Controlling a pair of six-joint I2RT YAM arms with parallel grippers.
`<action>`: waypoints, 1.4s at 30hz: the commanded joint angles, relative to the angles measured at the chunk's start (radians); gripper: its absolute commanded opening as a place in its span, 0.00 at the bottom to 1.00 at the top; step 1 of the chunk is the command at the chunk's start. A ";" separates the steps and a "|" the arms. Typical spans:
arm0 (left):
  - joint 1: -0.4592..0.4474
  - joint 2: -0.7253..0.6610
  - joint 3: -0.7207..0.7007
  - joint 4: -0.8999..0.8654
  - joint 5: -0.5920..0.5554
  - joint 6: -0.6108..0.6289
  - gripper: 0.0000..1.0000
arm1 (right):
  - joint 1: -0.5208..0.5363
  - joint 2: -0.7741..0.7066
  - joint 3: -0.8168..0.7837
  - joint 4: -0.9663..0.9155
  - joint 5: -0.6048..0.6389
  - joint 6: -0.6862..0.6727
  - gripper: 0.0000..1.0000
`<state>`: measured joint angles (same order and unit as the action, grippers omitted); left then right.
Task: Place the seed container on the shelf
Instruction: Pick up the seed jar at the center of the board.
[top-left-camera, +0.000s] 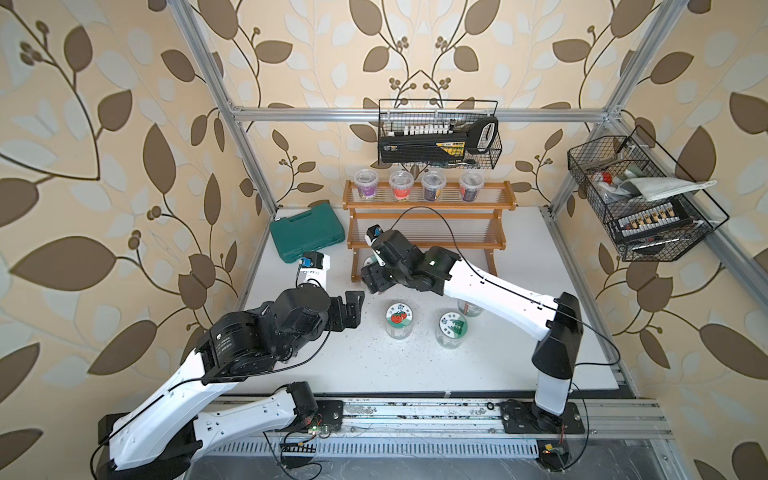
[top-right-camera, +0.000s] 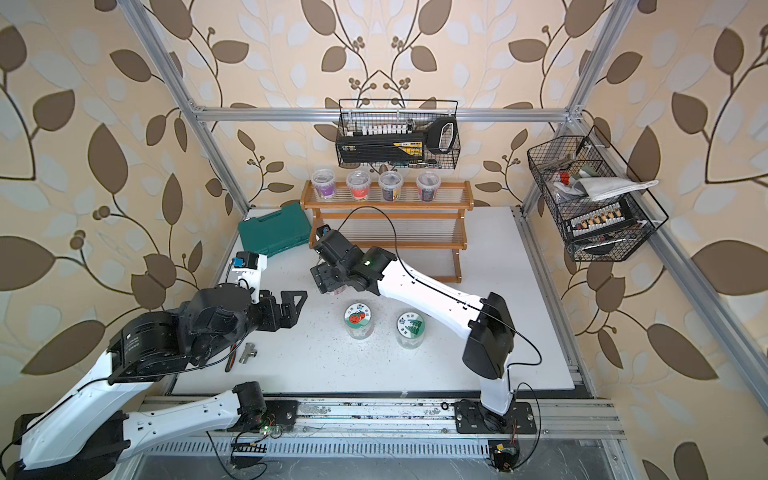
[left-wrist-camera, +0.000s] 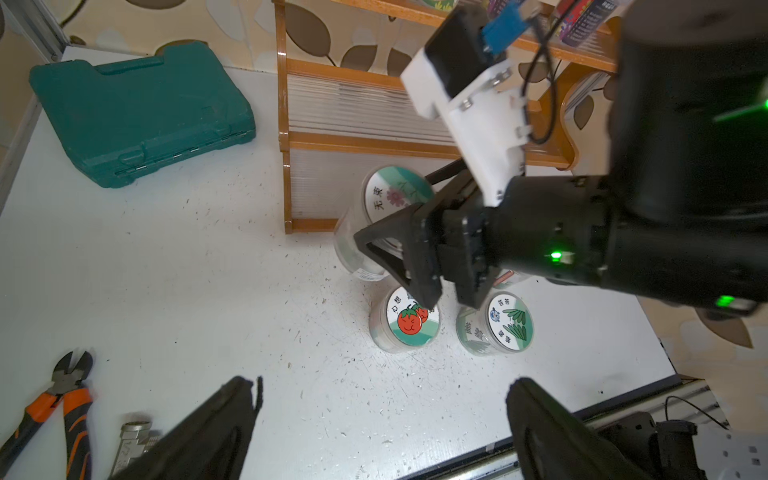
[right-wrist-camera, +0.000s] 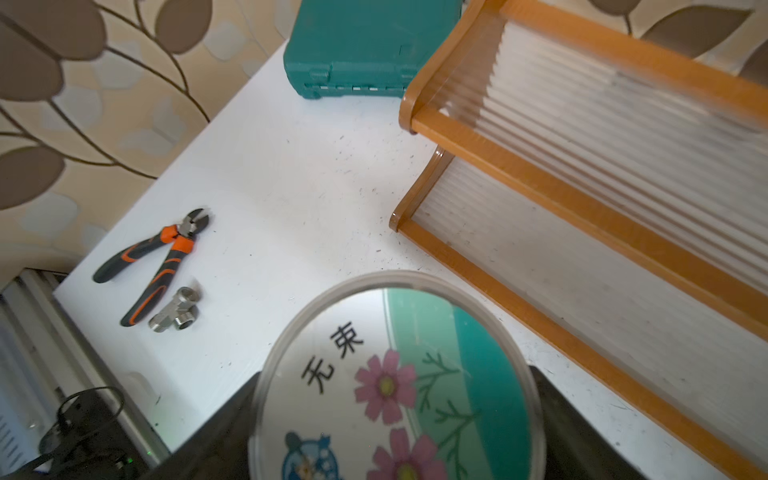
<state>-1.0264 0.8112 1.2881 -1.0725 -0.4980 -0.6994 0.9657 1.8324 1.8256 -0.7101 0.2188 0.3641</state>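
Spreading across both top views is a white counter (top-left-camera: 415, 365), with the orange-brown stepped shelf (top-left-camera: 428, 206) at its back and its lower tiers bare. The right gripper (left-wrist-camera: 392, 210), the farther one, has its jaws closed on the flower-lidded seed container (right-wrist-camera: 395, 374). It is lid up, slightly tilted, just beside the shelf's lowest front corner, and the tiers lie beyond it, apparently unobstructed. The left gripper (top-left-camera: 352, 309) hovers apart, jaws wide and empty. A green tool case (top-left-camera: 307, 235), a tomato-lidded jar (top-left-camera: 400, 316), a leaf-lidded jar (top-left-camera: 453, 326), pliers (right-wrist-camera: 158, 257) and a metal fitting (right-wrist-camera: 176, 309) sit off that path.
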 joint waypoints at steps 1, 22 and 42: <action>0.010 -0.006 -0.035 0.122 0.015 0.133 0.98 | -0.006 -0.081 -0.027 -0.091 0.032 0.020 0.58; 0.010 0.035 -0.375 0.830 0.457 0.711 0.98 | -0.039 -0.512 -0.180 -0.280 -0.123 0.075 0.58; 0.011 0.094 -0.526 1.257 0.591 0.810 0.98 | -0.041 -0.569 -0.206 -0.279 -0.249 0.085 0.56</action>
<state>-1.0264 0.8989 0.7689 0.0715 0.0509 0.0807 0.9291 1.2903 1.6287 -1.0073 -0.0078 0.4381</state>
